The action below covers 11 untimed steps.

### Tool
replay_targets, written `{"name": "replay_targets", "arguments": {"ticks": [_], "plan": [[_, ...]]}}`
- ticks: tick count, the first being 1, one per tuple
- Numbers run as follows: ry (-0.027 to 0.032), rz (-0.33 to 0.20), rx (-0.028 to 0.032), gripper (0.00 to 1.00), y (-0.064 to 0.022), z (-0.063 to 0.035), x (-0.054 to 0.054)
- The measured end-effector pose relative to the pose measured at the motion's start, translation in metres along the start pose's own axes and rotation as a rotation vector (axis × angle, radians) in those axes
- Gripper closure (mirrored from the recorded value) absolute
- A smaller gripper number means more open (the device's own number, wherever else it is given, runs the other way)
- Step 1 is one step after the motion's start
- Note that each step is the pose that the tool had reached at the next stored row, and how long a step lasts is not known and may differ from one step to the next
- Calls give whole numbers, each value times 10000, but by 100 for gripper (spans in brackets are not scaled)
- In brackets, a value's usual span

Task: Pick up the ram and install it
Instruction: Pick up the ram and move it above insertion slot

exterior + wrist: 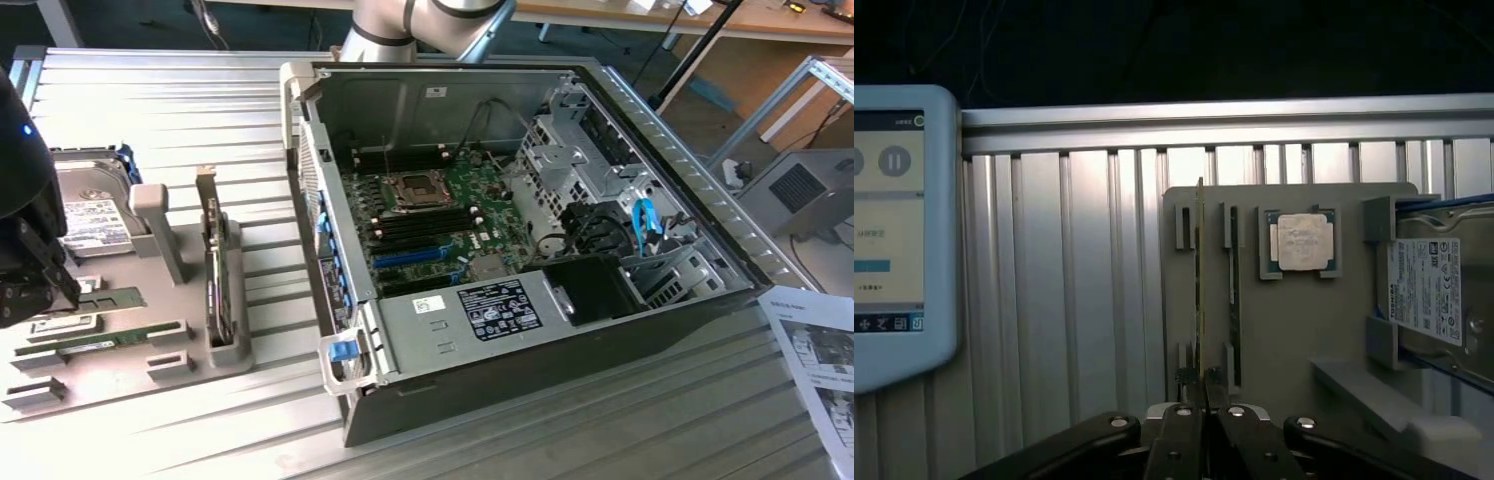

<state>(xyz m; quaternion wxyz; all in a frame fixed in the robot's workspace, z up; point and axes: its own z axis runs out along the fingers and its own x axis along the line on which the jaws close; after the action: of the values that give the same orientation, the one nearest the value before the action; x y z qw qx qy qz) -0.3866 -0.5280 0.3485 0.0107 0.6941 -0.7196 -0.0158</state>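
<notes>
- Where your claw [1206, 395] hangs well above the grey tray [1294, 330], it is clenched on the ram [1200, 280], pinching the stick near its middle.
- The ram stands on its thin edge and runs straight away from the claw, in line with the tray's slot posts. Its lower edge is clear of the slot.
- A second memory stick [1234, 290] lies below and beside the gripped one, parallel to it and apart from the claw.
- Past that stick, further from the claw on the same side, you have the square silver processor chip [1300, 243] in its pocket, then the hard drive [1434, 290] at the tray's edge.
- On the claw's opposite side, well apart, a tablet screen [894, 230] rests on the ribbed metal table [1074, 300].
- The open computer case [534, 200] stands well apart from the claw, toward the exterior view's right, and the upright expansion card [211, 260] stands between the claw and the case.
</notes>
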Motion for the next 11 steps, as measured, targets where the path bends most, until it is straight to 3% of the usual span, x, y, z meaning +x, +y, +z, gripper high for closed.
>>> {"name": "replay_targets", "arguments": {"ticks": [11], "plan": [[0,0,0,88,9,-255,-2]]}}
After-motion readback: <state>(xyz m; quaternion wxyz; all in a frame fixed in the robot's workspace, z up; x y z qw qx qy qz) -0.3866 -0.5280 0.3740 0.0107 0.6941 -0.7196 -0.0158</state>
